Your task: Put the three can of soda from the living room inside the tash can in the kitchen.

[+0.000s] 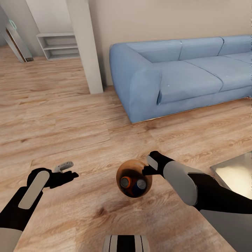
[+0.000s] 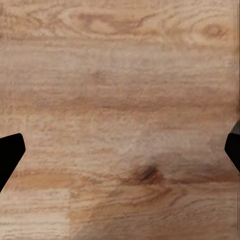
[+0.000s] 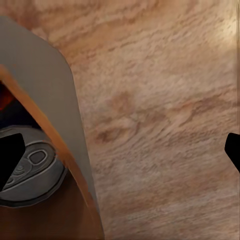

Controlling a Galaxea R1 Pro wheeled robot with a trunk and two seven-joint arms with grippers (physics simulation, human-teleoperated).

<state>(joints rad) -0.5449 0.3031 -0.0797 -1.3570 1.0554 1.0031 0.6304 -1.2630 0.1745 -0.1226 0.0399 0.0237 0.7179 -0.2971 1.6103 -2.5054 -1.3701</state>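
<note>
At the very bottom of the head view, in the middle, a striped black and white bit of the robot's body [image 1: 126, 243] peeks in. Just above it, near the middle of the frame, the trash can [image 1: 134, 178] sits on the wooden floor [image 1: 70, 140]. It is round and brown inside, and cans of soda [image 1: 133, 183] stand in it — one orange, one blue, both with silvery tops; I cannot tell if a third is in there. The right gripper [image 1: 148, 166] is at the can's right rim, touching or nearly touching it. In the right wrist view its two dark fingertips [image 3: 10, 160] are spread wide apart, one over a silvery can top [image 3: 30, 172] inside the bin, the other out over the floor, and the grey wall of the bin [image 3: 50, 85] lies between them. Nothing is held. The left gripper [image 1: 64, 171] is at the lower left of the head view, well apart from the bin, over bare floor. In the left wrist view its fingertips [image 2: 10, 155] sit at both side edges, opened up wide and holding nothing. At the right edge is a shiny corner of a low table [image 1: 234, 173]. Farther back, in the upper right, is a long light-blue sofa [image 1: 182, 73]. A pale pillar [image 1: 87, 45] stands left of it — and a white shelf [image 1: 57, 45] is in the upper left.
</note>
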